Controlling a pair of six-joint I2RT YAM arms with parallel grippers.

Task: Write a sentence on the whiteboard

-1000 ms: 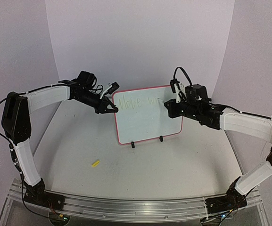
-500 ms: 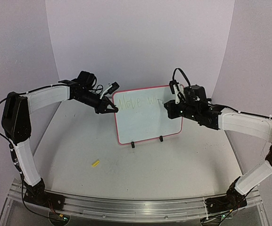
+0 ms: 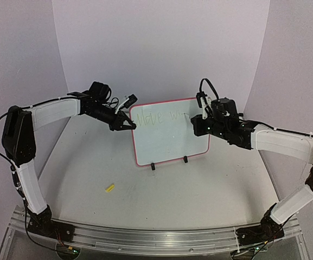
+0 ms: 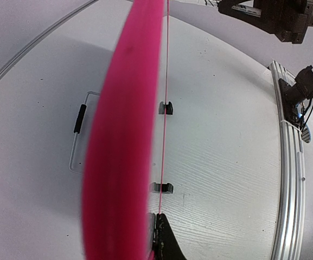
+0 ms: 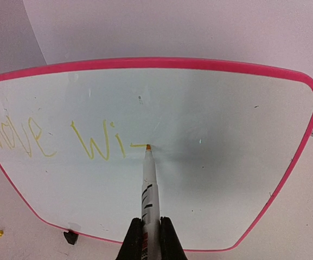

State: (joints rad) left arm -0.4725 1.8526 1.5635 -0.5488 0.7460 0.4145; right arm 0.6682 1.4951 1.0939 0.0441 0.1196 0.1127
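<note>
Marker [image 5: 149, 184] tip on whiteboard [image 5: 227, 119] — sentence [image 5: 83, 142] alongside

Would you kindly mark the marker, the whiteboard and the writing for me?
marker [image 5: 148, 181]: right wrist view, white barrel.
whiteboard [image 5: 227, 119]: right wrist view, bare white face.
writing [image 5: 90, 149]: right wrist view, letter W.

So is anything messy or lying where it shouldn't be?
Just one little thing: a small yellow piece, maybe the cap of the marker, lies loose on the table. It is in front of the whiteboard and off to its left. Nothing looks spilled or broken, and the whiteboard is standing up.
</note>
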